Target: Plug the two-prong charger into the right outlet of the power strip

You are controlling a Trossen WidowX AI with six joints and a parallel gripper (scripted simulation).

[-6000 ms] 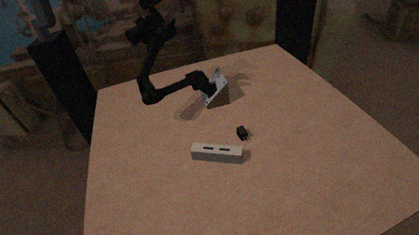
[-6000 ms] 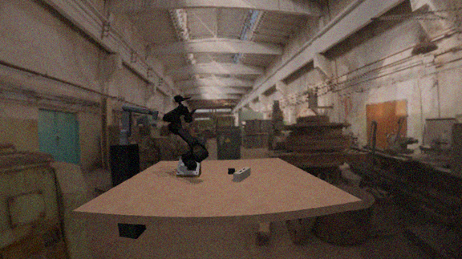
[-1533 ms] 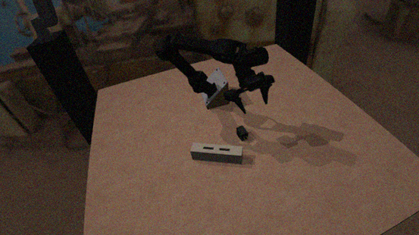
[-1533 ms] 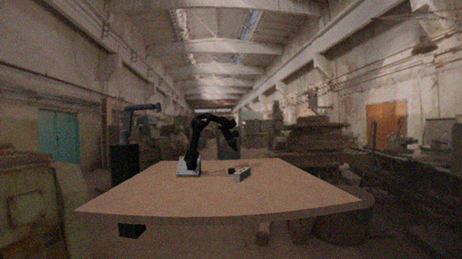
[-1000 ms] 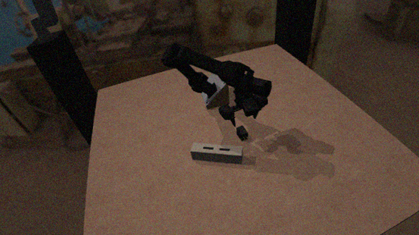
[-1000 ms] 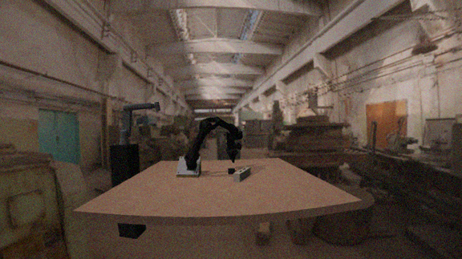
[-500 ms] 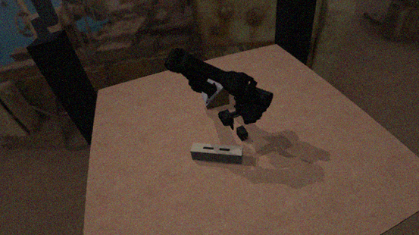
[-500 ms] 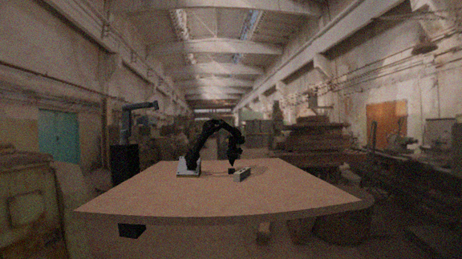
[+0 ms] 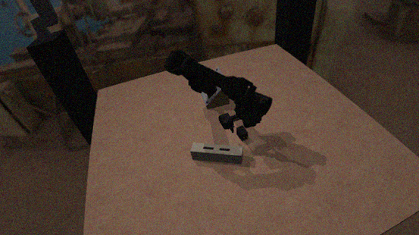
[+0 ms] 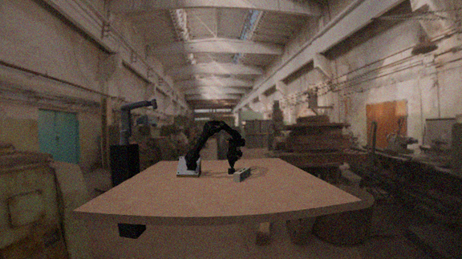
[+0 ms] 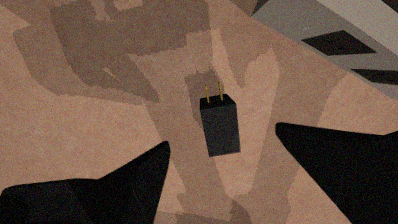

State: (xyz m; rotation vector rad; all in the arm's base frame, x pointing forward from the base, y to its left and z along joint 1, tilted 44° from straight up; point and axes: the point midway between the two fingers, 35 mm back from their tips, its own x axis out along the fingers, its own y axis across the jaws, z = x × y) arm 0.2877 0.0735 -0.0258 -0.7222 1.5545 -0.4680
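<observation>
Top view, my gripper (image 9: 236,127): spread wide, holding nothing, poised low over the table (image 9: 149,203) just behind the power strip (image 9: 216,152).
Top view, charger: a small black block on the table, right by my fingertips.
Top view, power strip: lies flat, two dark outlet slots on its top face.
Exterior view, my gripper (image 10: 231,170): pointing down, tips close to the table beside the power strip (image 10: 242,174); too small to judge the gap.
Wrist view, charger (image 11: 220,125): black block lying on the table between my two fingers, touching neither; its two gold prongs point away from me.
Wrist view, power strip (image 11: 345,35): cut off at the upper right corner, only part of two slots visible.
</observation>
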